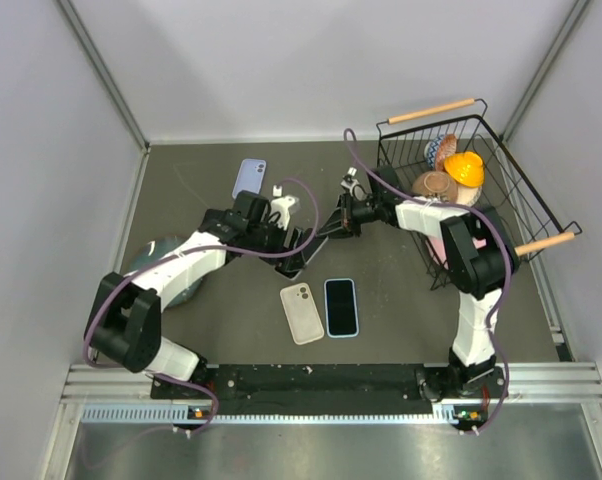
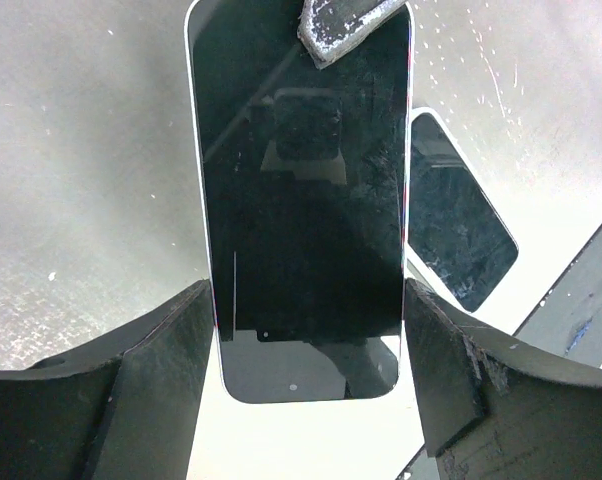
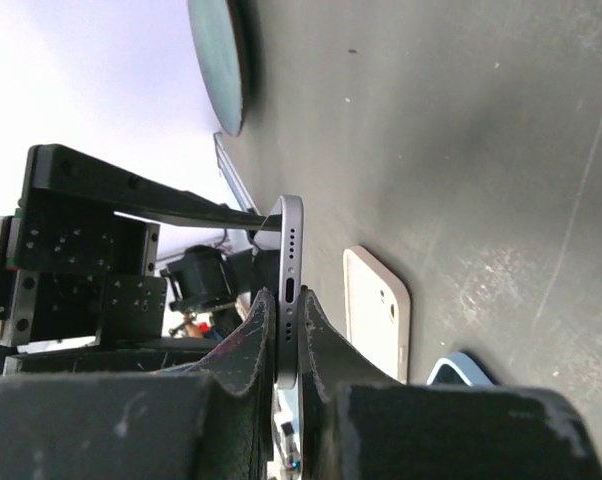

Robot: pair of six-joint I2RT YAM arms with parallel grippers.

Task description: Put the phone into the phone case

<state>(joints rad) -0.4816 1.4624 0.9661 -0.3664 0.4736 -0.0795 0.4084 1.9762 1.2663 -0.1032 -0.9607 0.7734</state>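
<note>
A dark phone (image 1: 306,250) hangs tilted above the table middle, held by both grippers. My left gripper (image 1: 293,240) is shut on its long edges; in the left wrist view the black screen (image 2: 301,200) fills the gap between my fingers (image 2: 151,370). My right gripper (image 1: 326,228) pinches the end with the charging port (image 3: 289,290), one pad on each face. The beige phone case (image 1: 301,312) lies flat and empty on the table below, and it also shows in the right wrist view (image 3: 376,315).
A black phone in a blue case (image 1: 341,307) lies right beside the beige case. A lavender case (image 1: 249,178) lies at the back. A teal plate (image 1: 166,265) sits under the left arm. A wire basket (image 1: 526,205) with dishes stands at the right.
</note>
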